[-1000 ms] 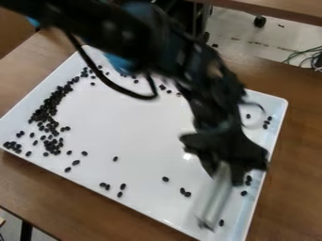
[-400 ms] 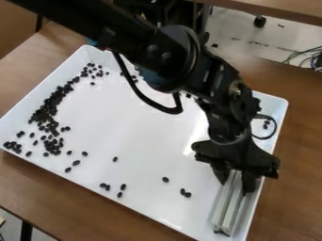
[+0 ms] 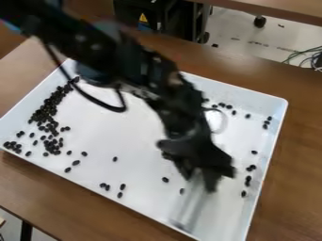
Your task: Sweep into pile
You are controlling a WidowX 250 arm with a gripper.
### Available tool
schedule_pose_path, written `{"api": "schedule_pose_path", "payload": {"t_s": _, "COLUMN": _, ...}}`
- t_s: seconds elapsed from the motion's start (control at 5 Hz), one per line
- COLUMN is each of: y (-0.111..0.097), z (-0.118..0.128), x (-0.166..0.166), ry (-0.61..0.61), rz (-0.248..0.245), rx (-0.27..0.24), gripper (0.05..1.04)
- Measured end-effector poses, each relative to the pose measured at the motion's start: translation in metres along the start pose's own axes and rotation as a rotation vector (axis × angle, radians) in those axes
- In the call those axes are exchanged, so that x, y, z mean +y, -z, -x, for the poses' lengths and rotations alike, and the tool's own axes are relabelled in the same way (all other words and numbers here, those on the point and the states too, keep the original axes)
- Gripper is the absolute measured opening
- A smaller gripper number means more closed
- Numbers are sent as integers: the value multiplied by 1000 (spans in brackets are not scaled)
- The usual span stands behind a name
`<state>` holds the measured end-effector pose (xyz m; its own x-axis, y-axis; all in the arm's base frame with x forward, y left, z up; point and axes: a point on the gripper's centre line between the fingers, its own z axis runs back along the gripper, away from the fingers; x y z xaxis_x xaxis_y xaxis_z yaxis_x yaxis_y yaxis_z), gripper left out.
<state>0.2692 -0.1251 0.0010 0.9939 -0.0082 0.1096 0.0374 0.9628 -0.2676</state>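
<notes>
Gripper point(image 3: 198, 180) and bar point(image 3: 190, 201) moved inward; beans point(image 3: 45, 113) along tray point(image 3: 275, 131) edges

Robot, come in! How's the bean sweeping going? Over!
Gripper holding silvery bar over white tray. Black beans thickest at picture's left, others scattered, not one pile yet. Loose bean right beside bar.

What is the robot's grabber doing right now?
The gripper is shut on a silvery bar, held over the white tray.
</notes>
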Motion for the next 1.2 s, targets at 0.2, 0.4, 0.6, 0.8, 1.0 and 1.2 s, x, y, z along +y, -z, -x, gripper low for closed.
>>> {"api": "schedule_pose_path", "payload": {"t_s": 0.2, "y": -7, "z": -5, "x": 40, "ry": -26, "rz": -13, "rx": -15, "gripper": 358}}
{"api": "schedule_pose_path", "payload": {"t_s": 0.4, "y": -14, "z": -6, "x": 77, "ry": -37, "rz": -43, "rx": -19, "gripper": 357}}
{"api": "schedule_pose_path", "payload": {"t_s": 0.6, "y": -21, "z": -2, "x": 118, "ry": -24, "rz": -106, "rx": -15, "gripper": 358}}
{"api": "schedule_pose_path", "payload": {"t_s": 0.8, "y": -32, "z": 9, "x": 166, "ry": -107, "rz": -131, "rx": -26, "gripper": 358}}
{"api": "schedule_pose_path", "payload": {"t_s": 1.0, "y": -49, "z": 17, "x": 210, "ry": -128, "rz": -172, "rx": -21, "gripper": 358}}
{"api": "schedule_pose_path", "payload": {"t_s": 1.2, "y": -58, "z": 17, "x": 228, "ry": -117, "rz": -185, "rx": -2, "gripper": 358}}
